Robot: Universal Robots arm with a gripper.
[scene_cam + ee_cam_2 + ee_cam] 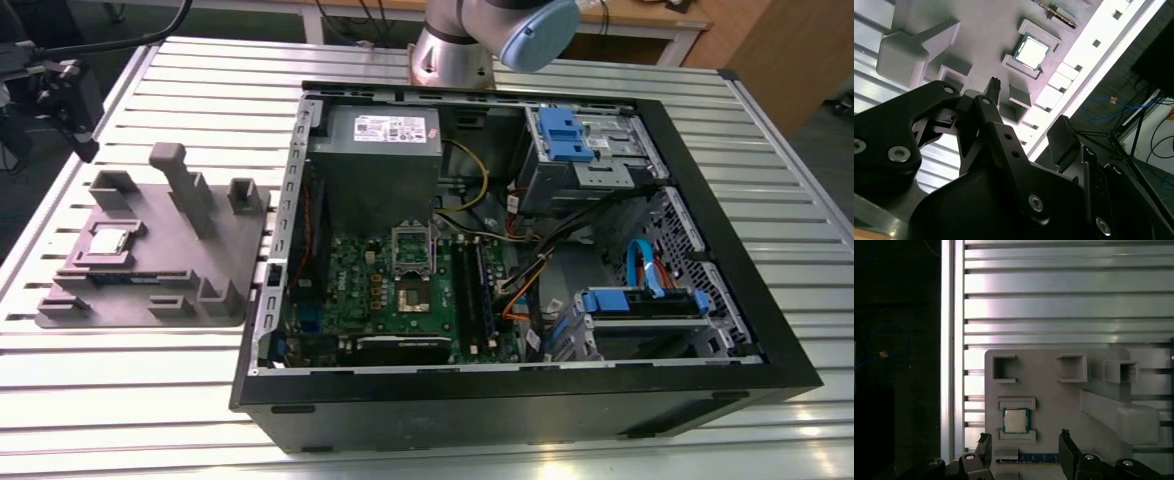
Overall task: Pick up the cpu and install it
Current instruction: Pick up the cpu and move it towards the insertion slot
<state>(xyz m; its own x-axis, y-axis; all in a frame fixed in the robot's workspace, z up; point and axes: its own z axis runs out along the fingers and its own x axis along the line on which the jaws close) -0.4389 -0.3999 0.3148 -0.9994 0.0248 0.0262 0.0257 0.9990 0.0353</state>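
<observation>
The cpu (1015,421) lies in its square pocket on the gray holder (1044,390). The end effector (1024,442) hangs above the holder, jaws apart, gripping nothing. Pickup isn't done yet, and neither is installing it in the computer case (534,405) beside the holder.

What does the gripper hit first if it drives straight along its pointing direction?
Likely the gray tray, at or near the cpu seated in it; nothing shows between it and the gripper. Depth unclear.
</observation>
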